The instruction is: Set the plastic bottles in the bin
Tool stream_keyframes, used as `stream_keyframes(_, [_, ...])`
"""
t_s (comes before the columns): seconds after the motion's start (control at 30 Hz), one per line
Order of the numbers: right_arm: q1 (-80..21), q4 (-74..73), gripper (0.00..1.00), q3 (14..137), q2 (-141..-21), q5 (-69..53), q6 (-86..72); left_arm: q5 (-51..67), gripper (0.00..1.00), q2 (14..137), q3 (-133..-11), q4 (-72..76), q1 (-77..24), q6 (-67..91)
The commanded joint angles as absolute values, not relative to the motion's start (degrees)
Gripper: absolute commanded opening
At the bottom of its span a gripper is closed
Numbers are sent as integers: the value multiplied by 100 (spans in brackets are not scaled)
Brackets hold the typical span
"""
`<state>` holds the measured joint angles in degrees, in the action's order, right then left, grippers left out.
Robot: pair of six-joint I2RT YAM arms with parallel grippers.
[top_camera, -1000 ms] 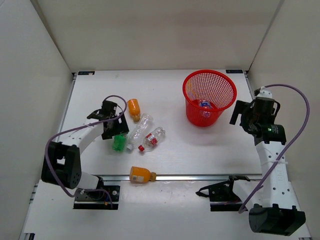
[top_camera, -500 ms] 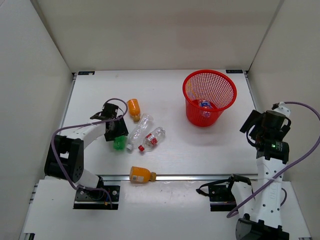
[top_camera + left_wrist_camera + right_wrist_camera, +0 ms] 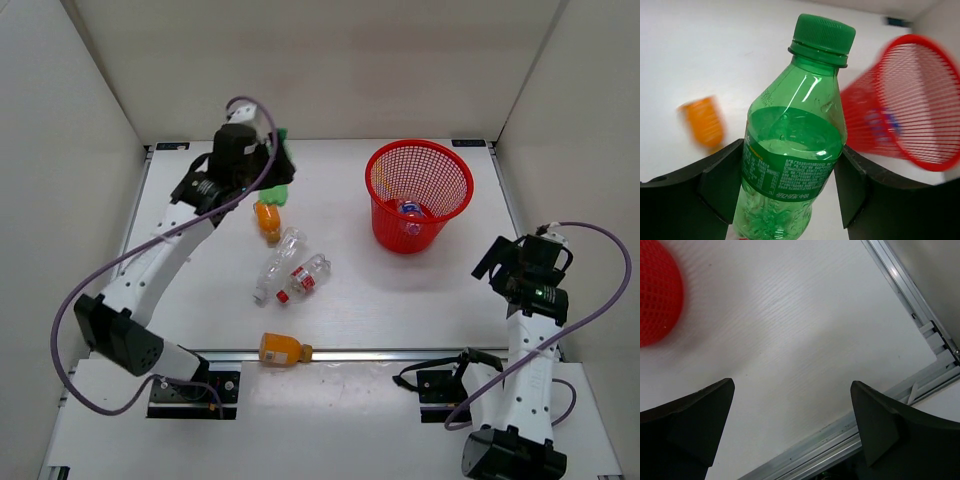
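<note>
Bottles lie in three places. The green bottle [image 3: 795,150] is clamped between the jaws of the left gripper [image 3: 272,165], cap pointing away from the wrist, held off the counter [image 3: 340,200] to the left of the bin [image 3: 400,235]. A red-and-blue bottle [image 3: 408,212] lies inside the bin. On the counter rest one orange bottle [image 3: 267,218], two clear bottles [image 3: 280,262] [image 3: 308,275] and another orange bottle [image 3: 280,349] at the near edge. The right gripper [image 3: 790,425] hangs spread wide, holding nothing, right of the bin.

Bright, even light; in the left wrist view the bin [image 3: 920,110] and orange bottle [image 3: 703,122] blur.
</note>
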<state>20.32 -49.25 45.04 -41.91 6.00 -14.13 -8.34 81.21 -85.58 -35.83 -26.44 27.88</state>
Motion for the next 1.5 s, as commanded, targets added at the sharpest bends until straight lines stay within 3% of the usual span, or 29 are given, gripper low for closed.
stream_keyframes(0.0, [2021, -4605, 99, 4649, -3964, 299, -1477, -301, 59, 9058, -9578, -3191, -3269, 2803])
stream_keyframes(0.13, [1846, -4466, 99, 4483, -3841, 159, -1678, 226, 59, 9955, -10342, -2261, -3840, 3066])
stream_keyframes(0.4, [1249, -4491, 99, 4386, -3384, -17, -2012, 466, 62, 12251, -13552, -2224, -4596, 3366])
stream_keyframes(0.53, [1073, -4605, 99, 4324, -3313, -18, -2126, 482, 66, 12112, -12868, -1916, -4579, 3551])
stream_keyframes(0.63, [959, -4544, 99, 4202, -3269, -210, -2057, 431, 99, 11928, -12639, -2161, -4745, 3315])
stream_keyframes(0.9, [-420, -4377, 99, 4210, -3383, -379, -2012, 9, 99, 10848, -12472, -3013, -4746, 2655])
stream_keyframes(1.1, [-2615, -3579, 99, 3921, -3629, 272, -2619, -1194, 99, 9188, -10128, -3875, -4396, 2311])
stream_keyframes(1.3, [-4699, -2682, 99, 4130, -4815, 1116, -2979, -1204, 99, 6964, -6431, -4719, -2903, 2926])
stream_keyframes(1.47, [-5544, -2050, 99, 4508, -6509, 1396, -3549, -817, 99, 4768, -5029, -5316, -1769, 3313])
